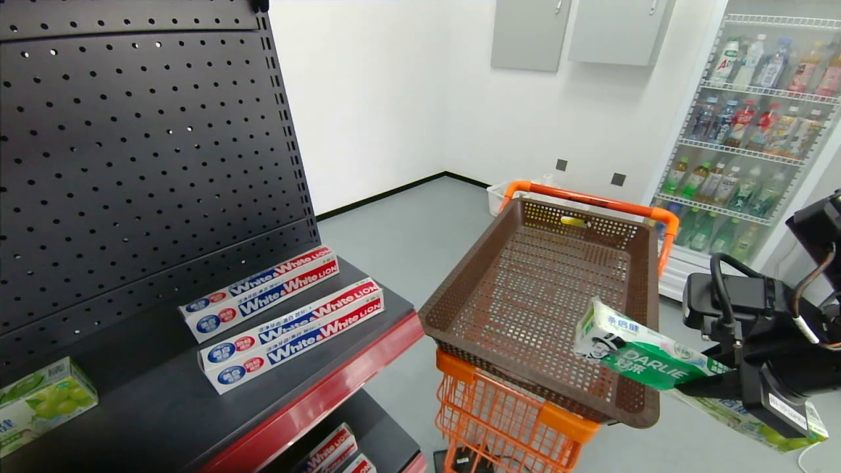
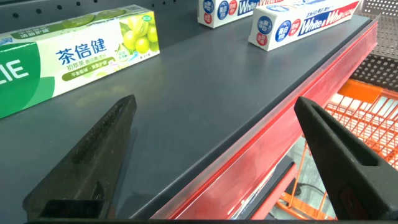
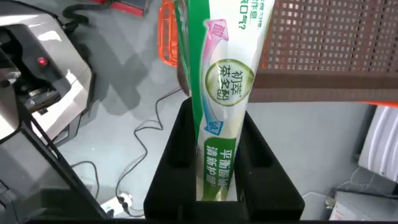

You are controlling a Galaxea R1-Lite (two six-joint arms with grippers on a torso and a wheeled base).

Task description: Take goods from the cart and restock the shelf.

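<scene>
Green toothpaste box [image 1: 647,361], clamped in your right gripper [image 1: 719,384], points its long axis left toward the shelf [image 1: 151,401]; your left gripper [image 2: 214,155] holds its jaws apart.

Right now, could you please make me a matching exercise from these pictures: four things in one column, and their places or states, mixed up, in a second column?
Things
1. left end effector
2. green box near the cart
3. white boxes
4. brown basket

Places or states
A. lying side by side on the shelf
B. sitting on top of the orange cart
C. open, holding nothing, over the shelf board
D. clamped in the right end effector

Pairs: 1-C, 2-D, 3-A, 4-B
</scene>
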